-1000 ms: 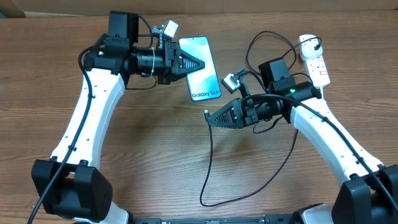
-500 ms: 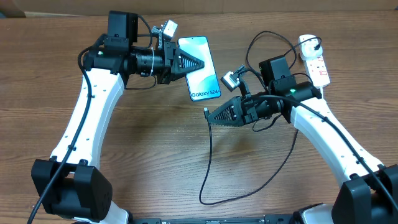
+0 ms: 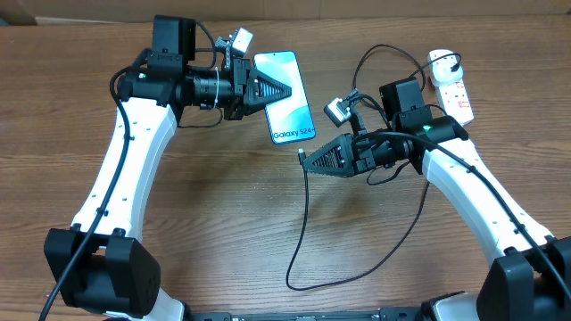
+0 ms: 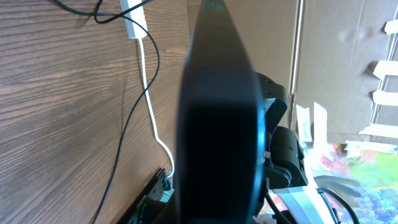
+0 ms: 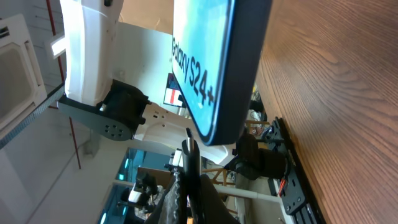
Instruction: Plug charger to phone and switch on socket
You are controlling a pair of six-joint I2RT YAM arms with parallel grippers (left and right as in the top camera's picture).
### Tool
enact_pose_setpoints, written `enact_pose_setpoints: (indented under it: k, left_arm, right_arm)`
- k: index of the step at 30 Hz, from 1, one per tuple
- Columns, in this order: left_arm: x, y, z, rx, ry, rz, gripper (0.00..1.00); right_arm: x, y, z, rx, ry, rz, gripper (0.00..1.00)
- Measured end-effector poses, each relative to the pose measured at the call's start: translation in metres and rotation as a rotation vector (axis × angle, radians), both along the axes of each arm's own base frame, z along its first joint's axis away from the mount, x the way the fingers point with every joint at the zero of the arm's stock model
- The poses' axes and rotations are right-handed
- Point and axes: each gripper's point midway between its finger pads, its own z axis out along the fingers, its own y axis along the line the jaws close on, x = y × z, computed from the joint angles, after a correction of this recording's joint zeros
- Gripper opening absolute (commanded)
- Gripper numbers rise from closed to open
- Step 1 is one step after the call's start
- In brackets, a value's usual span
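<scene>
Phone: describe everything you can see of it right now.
The phone is a slim rectangle with a lit blue-cyan screen reading "Galaxy S24+", rounded corners and a dark edge. It faces up, set diagonally. The left gripper is shut on it from the side, overlapping the screen. It is held well above the table. The charger tip, held in the right gripper, points at its bottom edge, just short, not inserted.

Phone [image 3: 296, 120]: screen lit blue, reading "Galaxy S24", raised and tilted. Charger [image 3: 301, 223]: thin black cable, connector tip near the phone's lower edge, not inserted. Socket [image 3: 456, 94]: white strip, far right.
</scene>
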Motion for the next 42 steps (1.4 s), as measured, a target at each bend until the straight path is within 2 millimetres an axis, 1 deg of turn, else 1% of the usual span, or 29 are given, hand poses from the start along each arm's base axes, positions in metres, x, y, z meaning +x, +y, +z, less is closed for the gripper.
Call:
enact_pose_setpoints:
  k: [31, 42]
  left_arm:
    - [-0.0021, -0.0035, 0.0000, 0.000, 0.000, -0.010, 0.04]
    - [-0.0021, -0.0035, -0.0001, 0.000, 0.000, -0.010, 0.04]
  right_arm:
    - [0.0013, 0.0005, 0.0008, -0.001, 0.006, 0.000, 0.04]
    - [0.0049, 0.0014, 0.0028, -0.001, 0.006, -0.001, 0.04]
